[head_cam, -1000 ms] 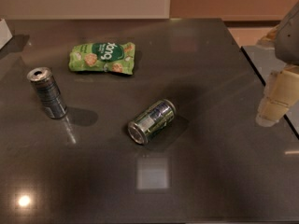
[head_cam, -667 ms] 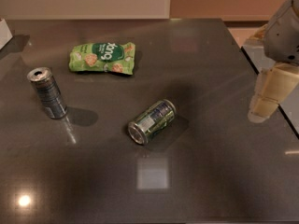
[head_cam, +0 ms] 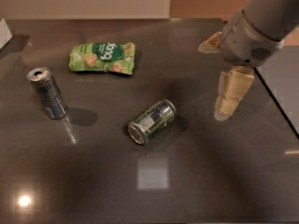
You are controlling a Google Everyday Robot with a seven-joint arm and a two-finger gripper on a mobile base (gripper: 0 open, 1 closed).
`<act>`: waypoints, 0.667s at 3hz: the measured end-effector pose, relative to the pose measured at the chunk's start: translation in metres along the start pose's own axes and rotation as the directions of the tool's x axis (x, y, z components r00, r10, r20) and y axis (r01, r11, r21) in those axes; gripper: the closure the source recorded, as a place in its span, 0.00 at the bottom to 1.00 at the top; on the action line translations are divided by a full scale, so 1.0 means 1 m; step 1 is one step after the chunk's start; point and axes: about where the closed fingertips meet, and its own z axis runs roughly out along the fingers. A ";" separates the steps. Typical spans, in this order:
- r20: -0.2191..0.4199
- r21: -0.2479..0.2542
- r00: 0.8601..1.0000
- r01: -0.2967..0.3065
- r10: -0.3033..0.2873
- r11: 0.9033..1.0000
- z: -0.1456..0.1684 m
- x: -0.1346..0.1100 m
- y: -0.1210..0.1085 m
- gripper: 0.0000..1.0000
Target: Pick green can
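Observation:
The green can (head_cam: 152, 121) lies on its side near the middle of the dark table (head_cam: 140, 190), its silver end facing the front left. My gripper (head_cam: 212, 80) hangs above the table to the right of the can, well apart from it. Its cream fingers (head_cam: 231, 93) are spread wide and hold nothing. The grey wrist (head_cam: 247, 41) comes in from the upper right corner.
A taller slim silver-blue can (head_cam: 46, 93) stands upright at the left. A flat green snack bag (head_cam: 103, 57) lies at the back left. The table's right edge (head_cam: 280, 111) runs diagonally just right of the gripper. A white object (head_cam: 3, 31) sits at the far left edge.
The arm has moved left and further over the table, bringing the gripper closer to the green can. The cans and the bag have not moved.

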 end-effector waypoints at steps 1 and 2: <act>0.064 -0.047 0.992 0.108 -0.105 0.993 0.023 -0.032 0.001 0.00; 0.102 -0.095 0.974 0.211 -0.201 0.973 0.045 -0.062 0.010 0.00</act>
